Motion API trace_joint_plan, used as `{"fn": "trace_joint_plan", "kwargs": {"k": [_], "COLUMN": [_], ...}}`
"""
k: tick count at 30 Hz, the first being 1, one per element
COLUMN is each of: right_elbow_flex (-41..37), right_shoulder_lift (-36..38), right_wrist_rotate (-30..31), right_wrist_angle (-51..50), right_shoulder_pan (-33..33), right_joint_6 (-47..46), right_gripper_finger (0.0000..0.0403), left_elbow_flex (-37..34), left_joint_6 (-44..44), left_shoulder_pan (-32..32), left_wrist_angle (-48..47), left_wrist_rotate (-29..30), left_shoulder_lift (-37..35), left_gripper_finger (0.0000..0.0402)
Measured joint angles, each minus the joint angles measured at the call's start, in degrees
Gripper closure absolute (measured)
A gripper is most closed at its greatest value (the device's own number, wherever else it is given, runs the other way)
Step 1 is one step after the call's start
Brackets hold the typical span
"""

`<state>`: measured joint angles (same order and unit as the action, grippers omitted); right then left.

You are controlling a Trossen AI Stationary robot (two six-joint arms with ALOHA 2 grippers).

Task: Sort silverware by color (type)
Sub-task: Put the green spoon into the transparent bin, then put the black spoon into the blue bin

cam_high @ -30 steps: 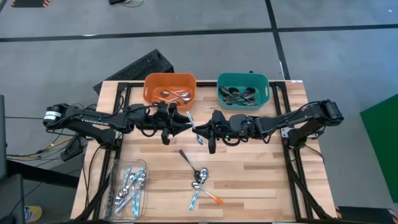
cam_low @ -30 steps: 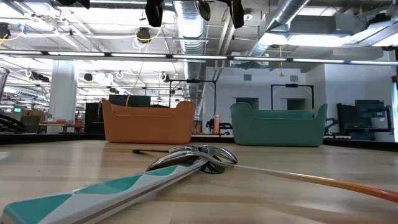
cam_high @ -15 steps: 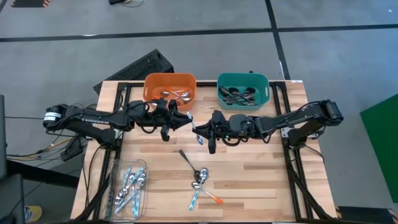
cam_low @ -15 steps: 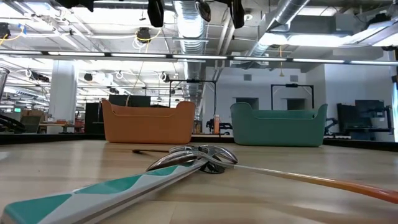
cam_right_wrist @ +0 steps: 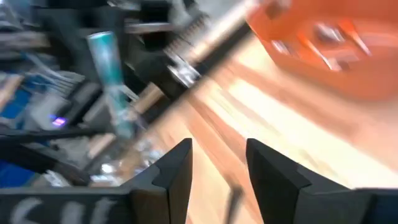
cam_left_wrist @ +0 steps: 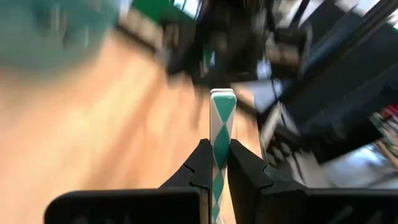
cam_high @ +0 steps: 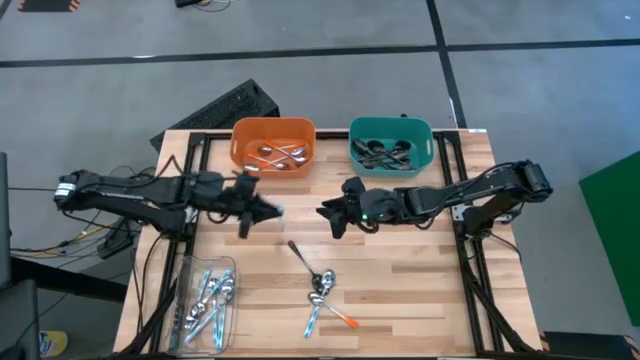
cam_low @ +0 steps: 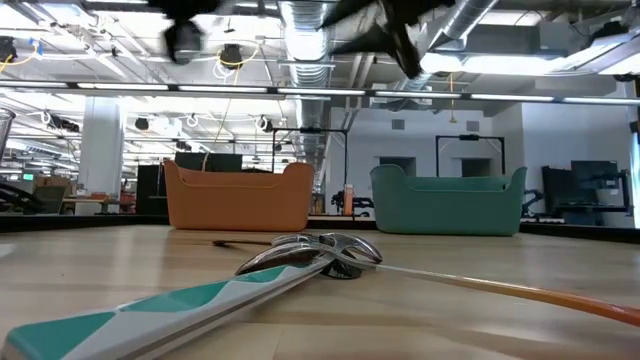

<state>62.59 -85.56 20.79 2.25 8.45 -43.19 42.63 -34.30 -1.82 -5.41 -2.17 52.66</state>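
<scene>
My left gripper (cam_high: pixel 266 209) is above the table's middle left, shut on a light-blue-and-white-handled spoon (cam_left_wrist: pixel 221 118). My right gripper (cam_high: pixel 325 212) is open and empty a short way to its right, facing it. The spoon also shows in the right wrist view (cam_right_wrist: pixel 112 81), ahead of the open fingers (cam_right_wrist: pixel 177 165). Several spoons (cam_high: pixel 321 287) lie flat on the wood near the front middle: a dark one (cam_high: pixel 298 251), a light-blue one (cam_high: pixel 313 318) and an orange one (cam_high: pixel 343 319). In the low view they lie close in front (cam_low: pixel 320 250). My left gripper pinches the spoon's patterned handle (cam_left_wrist: pixel 217 163) between its two fingers. The fingers lie across the handle, and its end (cam_left_wrist: pixel 222 96) sticks out past the fingers. The fingers come level from the table's left. The spoon is lifted clear of the table.
An orange bin (cam_high: pixel 273 143) with orange-handled spoons and a teal bin (cam_high: pixel 391 145) with dark spoons stand at the far edge. A clear tray (cam_high: pixel 205 298) with light-blue spoons lies at the front left. Bare wood lies at the front right.
The two grippers were together at the light-blue spoon in the middle. My left gripper has gone toward the table's left edge with the spoon, quickly, blurred in the wrist views. My right gripper stays near the middle, now apart from the spoon.
</scene>
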Motion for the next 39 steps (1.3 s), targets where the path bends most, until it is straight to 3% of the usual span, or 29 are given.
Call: {"fn": "trace_joint_plan", "kwargs": {"k": [4, 8, 12, 15, 19, 25, 31, 39], "right_elbow_flex": [0.0, 0.0, 0.0, 0.0, 0.0, 0.0, 4.4, 16.3], "right_shoulder_lift": [0.0, 0.0, 0.0, 0.0, 0.0, -3.7, -13.8, -26.2], "right_wrist_rotate": [0.0, -0.3, -1.8, -3.4, -5.0, -11.6, -20.1, -23.9], "right_wrist_angle": [-10.0, -13.9, -14.4, -14.9, -17.4, -20.0, -20.8, -21.5], "right_shoulder_pan": [0.4, 1.5, 2.7, 3.3, 3.6, 3.7, 4.1, 4.1], "right_joint_6": [-6.9, -11.1, -15.3, -15.4, -18.0, -21.3, -20.0, -17.8], "right_gripper_finger": [0.0225, 0.0230, 0.0236, 0.0239, 0.0240, 0.0251, 0.0252, 0.0252], "left_elbow_flex": [0.0, 0.0, 0.0, -0.2, -2.6, -5.6, -5.6, -5.6], "left_joint_6": [-13.9, -28.0, -44.4, -54.1, -65.8, -73.0, -75.5, -76.7], "left_shoulder_pan": [-6.8, -17.8, -32.2, -42.4, -51.2, -56.2, -56.6, -56.7], "left_wrist_angle": [-14.7, -24.9, -32.4, -39.4, -45.4, -45.1, -44.1, -43.1], "left_wrist_rotate": [-1.1, -2.0, 7.4, 14.0, 15.0, 10.7, 8.7, 7.0], "left_shoulder_lift": [-5.9, -12.5, -16.2, -15.0, -10.1, -3.9, -0.1, 1.3], "left_gripper_finger": [0.0392, 0.0392, 0.0392, 0.0392, 0.0391, 0.0377, 0.0370, 0.0269]}}
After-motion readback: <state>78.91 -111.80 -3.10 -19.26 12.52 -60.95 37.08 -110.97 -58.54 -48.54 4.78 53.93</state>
